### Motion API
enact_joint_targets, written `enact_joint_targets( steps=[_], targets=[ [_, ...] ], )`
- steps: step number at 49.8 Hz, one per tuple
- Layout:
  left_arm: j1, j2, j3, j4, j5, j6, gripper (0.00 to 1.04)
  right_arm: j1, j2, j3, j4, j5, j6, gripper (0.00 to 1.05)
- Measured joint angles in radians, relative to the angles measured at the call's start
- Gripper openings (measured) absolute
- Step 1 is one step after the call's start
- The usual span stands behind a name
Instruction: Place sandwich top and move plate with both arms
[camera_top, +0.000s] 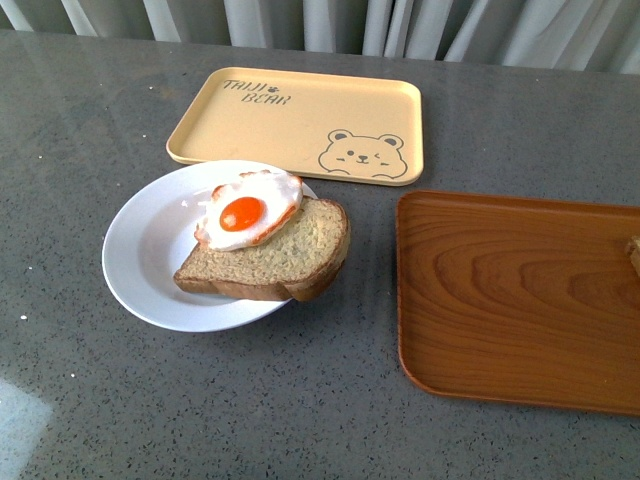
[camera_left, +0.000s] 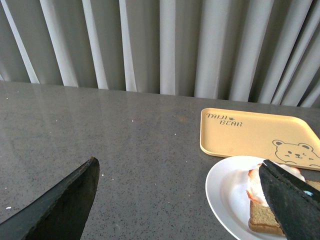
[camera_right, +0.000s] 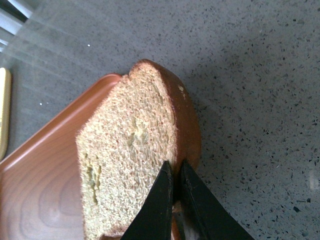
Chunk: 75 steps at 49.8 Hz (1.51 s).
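The white plate (camera_top: 140, 255) lies left of centre on the grey table and carries a bread slice (camera_top: 285, 250) with a fried egg (camera_top: 248, 210) on it. The sandwich top (camera_right: 132, 150), tan with a dark crust, is pinched at its edge by my right gripper (camera_right: 174, 167), which is shut on it over the wooden tray (camera_right: 35, 180). In the front view only a sliver of the sandwich top (camera_top: 634, 252) shows at the right edge. My left gripper (camera_left: 180, 172) is open above the bare table, beside the plate (camera_left: 225, 192); neither arm shows in the front view.
A yellow bear tray (camera_top: 300, 120) lies behind the plate. The wooden brown tray (camera_top: 520, 295) takes up the right side of the table. Grey curtains hang along the table's far edge.
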Motion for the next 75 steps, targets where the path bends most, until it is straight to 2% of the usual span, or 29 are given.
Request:
enact_joint_targets(
  steps=[14, 23, 27, 34, 40, 53, 60, 75],
  targets=[
    [0.000, 0.000, 0.000, 0.000, 0.000, 0.000, 0.96, -0.014, -0.161, 0.000, -0.102, -0.054, 0.059, 0.02],
    [0.000, 0.000, 0.000, 0.000, 0.000, 0.000, 0.96, 0.071, -0.322, -0.002, -0.144, -0.032, 0.171, 0.02],
    [0.000, 0.000, 0.000, 0.000, 0.000, 0.000, 0.96, 0.181, -0.404, -0.003, -0.152, 0.028, 0.250, 0.02],
    [0.000, 0.000, 0.000, 0.000, 0.000, 0.000, 0.96, 0.443, -0.444, 0.011, -0.136, 0.182, 0.360, 0.02],
    [0.000, 0.000, 0.000, 0.000, 0.000, 0.000, 0.96, 0.692, -0.381, 0.093, -0.097, 0.325, 0.438, 0.02],
    [0.000, 0.000, 0.000, 0.000, 0.000, 0.000, 0.96, 1.089, -0.150, 0.307, -0.013, 0.590, 0.514, 0.02],
    [0.000, 0.000, 0.000, 0.000, 0.000, 0.000, 0.96, 1.206, -0.038, 0.369, 0.021, 0.660, 0.553, 0.02],
    [0.000, 0.000, 0.000, 0.000, 0.000, 0.000, 0.96, 1.313, 0.109, 0.424, 0.055, 0.752, 0.602, 0.02]
  ],
)
